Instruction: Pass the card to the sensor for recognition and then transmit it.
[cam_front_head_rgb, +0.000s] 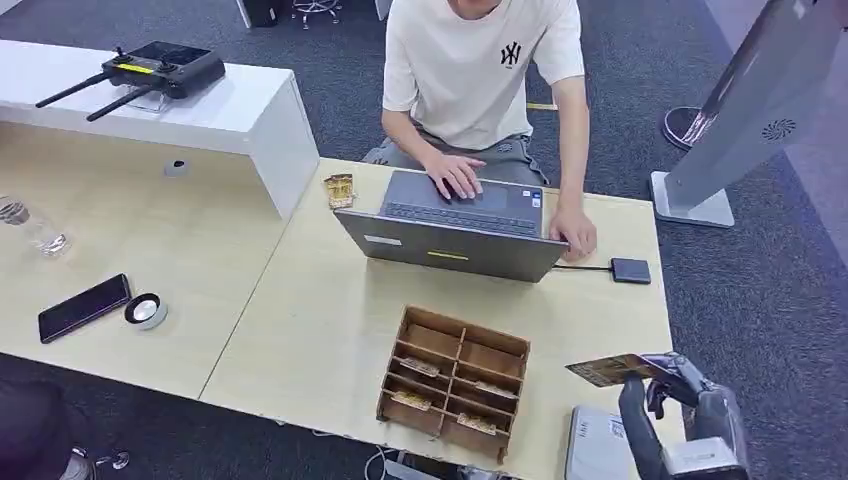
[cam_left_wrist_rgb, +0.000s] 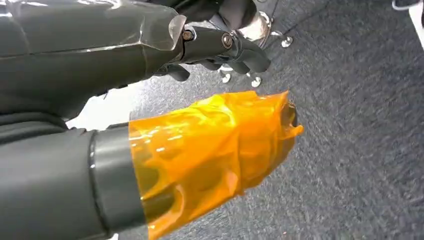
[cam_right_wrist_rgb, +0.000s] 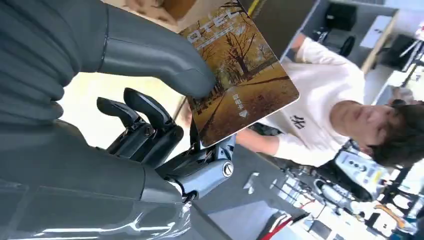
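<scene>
From high on the body we look forward and down across the worktop (cam_front_head_rgb: 330, 330), taking in its near and far edges, with the person (cam_front_head_rgb: 480, 70) seated past the far edge. Our right hand (cam_front_head_rgb: 690, 395) enters near the near right corner. The right wrist camera sits close behind that hand (cam_right_wrist_rgb: 150, 140) and faces over the far edge; it shares the card (cam_right_wrist_rgb: 240, 70), seen large and close up, and the person (cam_right_wrist_rgb: 325, 95). The left wrist camera, close behind the left hand (cam_left_wrist_rgb: 200, 55), looks down at grey carpet (cam_left_wrist_rgb: 350, 125).
</scene>
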